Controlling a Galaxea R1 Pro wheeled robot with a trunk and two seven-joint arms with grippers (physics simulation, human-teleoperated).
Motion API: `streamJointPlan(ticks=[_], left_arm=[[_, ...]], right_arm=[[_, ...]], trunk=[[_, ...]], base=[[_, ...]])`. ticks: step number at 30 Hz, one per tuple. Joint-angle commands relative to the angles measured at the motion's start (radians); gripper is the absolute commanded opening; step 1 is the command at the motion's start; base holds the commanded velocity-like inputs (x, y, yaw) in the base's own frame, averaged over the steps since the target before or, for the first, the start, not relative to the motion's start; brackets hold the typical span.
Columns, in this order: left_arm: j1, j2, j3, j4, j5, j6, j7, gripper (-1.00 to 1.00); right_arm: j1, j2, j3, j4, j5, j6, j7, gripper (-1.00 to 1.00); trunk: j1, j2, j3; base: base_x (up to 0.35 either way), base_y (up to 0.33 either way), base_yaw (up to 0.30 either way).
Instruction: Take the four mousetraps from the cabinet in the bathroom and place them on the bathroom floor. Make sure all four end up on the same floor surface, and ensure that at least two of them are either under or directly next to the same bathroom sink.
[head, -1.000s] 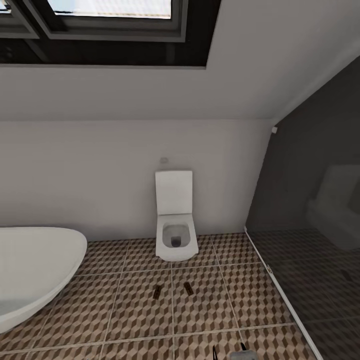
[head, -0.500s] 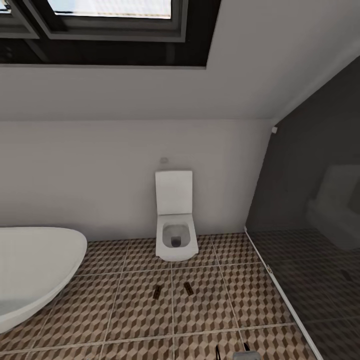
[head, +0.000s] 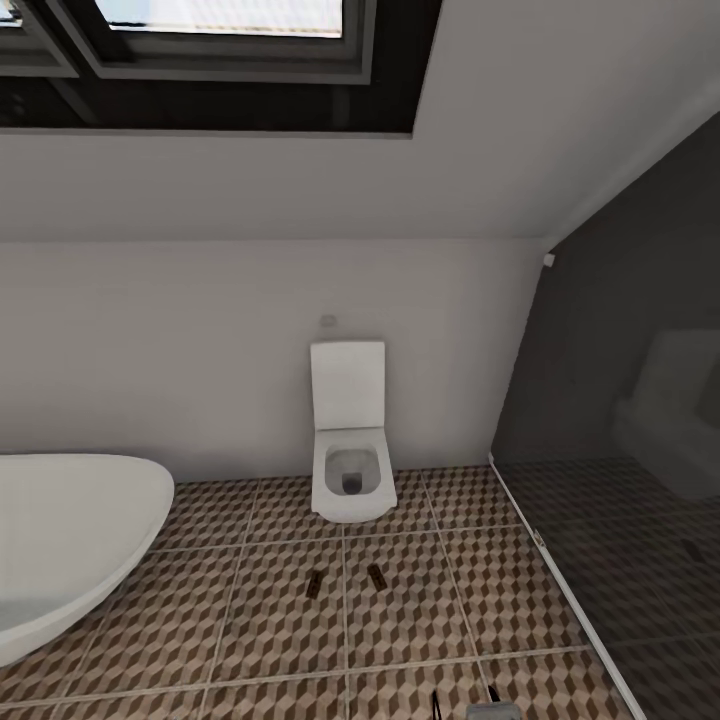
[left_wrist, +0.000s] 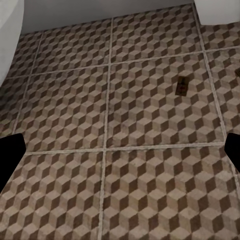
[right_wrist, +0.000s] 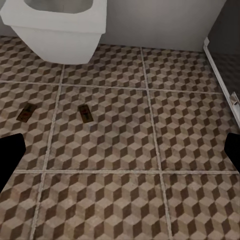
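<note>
Head view: two traps lie flat on the floor (head: 260, 620), small dark-brown slabs set slightly askew, the left trap (head: 313, 585) and the right trap (head: 376, 575) near each other, one on each side of a pale grout line. The floor is large square tiles printed with brown, beige and white cubes. Just beyond the traps stands a boxy white toilet (head: 348, 445) with its lid up against a plain white wall. A smooth rounded white tub (head: 70, 540) curves in at the left. A dark glass panel (head: 620, 420) on a pale sill closes the right side, and a black-framed window (head: 220, 60) sits in the sloped ceiling. A grey bit of the robot (head: 490, 710) pokes up at the bottom edge. Since half a second ago nothing has changed; traps, toilet and tub sit where they were.

Left wrist view: the left gripper (left_wrist: 120, 155) is spread wide, its black fingertips (left_wrist: 9, 155) at opposite edges with nothing between them. One trap (left_wrist: 182, 85) lies on the patterned tiles ahead, apart from the fingers.

Right wrist view: the right gripper (right_wrist: 120, 155) is likewise spread and empty, black fingertips (right_wrist: 9, 155) at the edges. Two traps, one (right_wrist: 26, 112) and the other (right_wrist: 85, 113), lie in front of the toilet base (right_wrist: 60, 30).
</note>
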Motion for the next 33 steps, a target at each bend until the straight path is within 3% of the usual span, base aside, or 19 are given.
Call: streamJointPlan(ticks=[1, 33], left_arm=[[-0.002, -0.001, -0.009, 0.004, 0.006, -0.005, 0.002, 1.0], [-0.002, -0.006, -0.009, 0.005, 0.006, -0.005, -0.004, 1.0]], right_arm=[[-0.001, 0.0, 0.008, 0.001, -0.002, -0.002, -0.008, 1.0], [-0.001, 0.001, 0.008, 0.001, 0.0, -0.002, -0.008, 1.0]], trunk=[[0.001, -0.002, -0.002], [0.001, -0.002, -0.002]], base=[[0.0, 0.0, 0.0], [0.0, 0.0, 0.0]])
